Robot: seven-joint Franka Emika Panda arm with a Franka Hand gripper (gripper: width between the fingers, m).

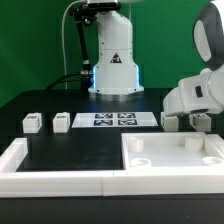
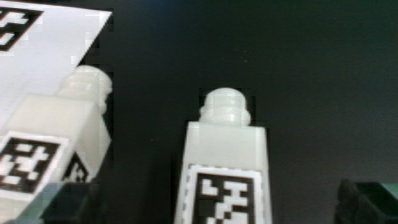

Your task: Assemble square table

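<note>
Nearest to you in the exterior view, the square table slab (image 1: 172, 160) lies flat with its round sockets facing up. It sits in the corner of the white border wall (image 1: 60, 168), at the exterior view's right. Just behind it the gripper (image 1: 186, 117) hangs low over the table, jaws spread wide and gripping nothing. In the wrist view you find one leg block (image 2: 222, 165) between the fingertips (image 2: 372, 196) and a second leg block (image 2: 57, 125) just beside it. Their long axes run nearly parallel, and both rounded pegs point past the side of the marker board (image 2: 50, 40). Two other leg blocks (image 1: 32, 123) rest near the exterior view's left.
</note>
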